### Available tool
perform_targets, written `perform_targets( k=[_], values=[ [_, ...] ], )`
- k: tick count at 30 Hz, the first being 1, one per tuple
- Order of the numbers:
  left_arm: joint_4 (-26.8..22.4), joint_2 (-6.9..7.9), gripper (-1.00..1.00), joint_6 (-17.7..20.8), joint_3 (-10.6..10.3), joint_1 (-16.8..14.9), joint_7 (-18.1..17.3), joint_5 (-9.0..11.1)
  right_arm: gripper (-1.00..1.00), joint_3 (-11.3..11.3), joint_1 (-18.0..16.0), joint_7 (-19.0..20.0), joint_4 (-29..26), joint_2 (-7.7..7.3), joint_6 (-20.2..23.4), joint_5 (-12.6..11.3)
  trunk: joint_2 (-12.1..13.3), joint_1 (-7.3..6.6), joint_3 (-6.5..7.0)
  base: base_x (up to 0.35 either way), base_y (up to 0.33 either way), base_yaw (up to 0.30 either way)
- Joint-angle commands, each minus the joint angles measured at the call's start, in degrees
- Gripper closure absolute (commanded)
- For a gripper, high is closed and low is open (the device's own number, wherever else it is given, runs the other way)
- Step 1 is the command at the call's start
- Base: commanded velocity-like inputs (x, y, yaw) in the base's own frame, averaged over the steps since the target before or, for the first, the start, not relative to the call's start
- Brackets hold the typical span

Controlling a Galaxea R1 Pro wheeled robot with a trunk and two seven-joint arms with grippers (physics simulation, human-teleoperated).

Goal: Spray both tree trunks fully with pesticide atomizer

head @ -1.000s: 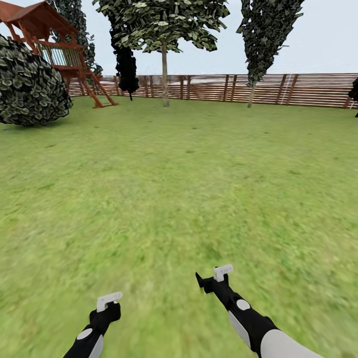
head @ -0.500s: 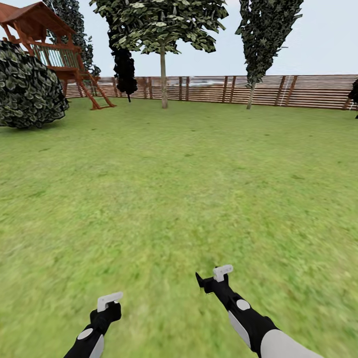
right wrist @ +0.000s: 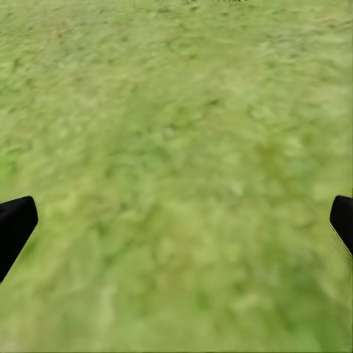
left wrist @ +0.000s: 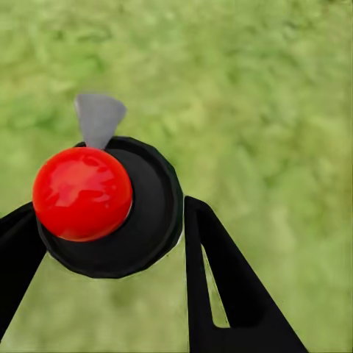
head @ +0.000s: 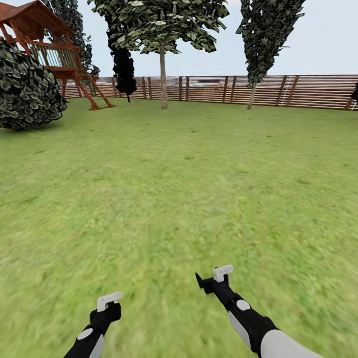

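On mottled lawn (head: pixel 179 189), slatted fence (head: pixel 298 90).

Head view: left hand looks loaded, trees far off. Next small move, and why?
Probably drive the base forward toward the tree trunk. It stands far off by the fence, with open lawn between, likely too far to spray. The left hand appears closed on the pesticide atomizer, so no pickup seems needed; the right hand is open over grass.

Both arms reach low over the lawn (head: pixel 179 174), with a tree (head: pixel 163 74) before the slatted fence (head: pixel 298 90).
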Motion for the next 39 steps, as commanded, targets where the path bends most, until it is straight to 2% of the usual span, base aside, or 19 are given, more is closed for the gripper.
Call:
perform_targets(
  k=[1, 39],
  values=[
    [0.00, -0.07, 1.00, -0.18, 0.48, -0.05, -0.32, -0.60, -1.00, 0.26, -0.06, 0.22, 0.09, -0.02, -0.21, -0.61, -0.02, 0.03, -0.05, 0.340, 0.000, 0.000],
    [0.00, -0.07, 1.00, -0.18, 0.48, -0.05, -0.32, -0.60, -1.00, 0.35, -0.06, 0.26, 0.09, 0.07, -0.21, -0.61, -0.02, 0.03, -0.05, 0.340, 0.000, 0.000]
  ],
)
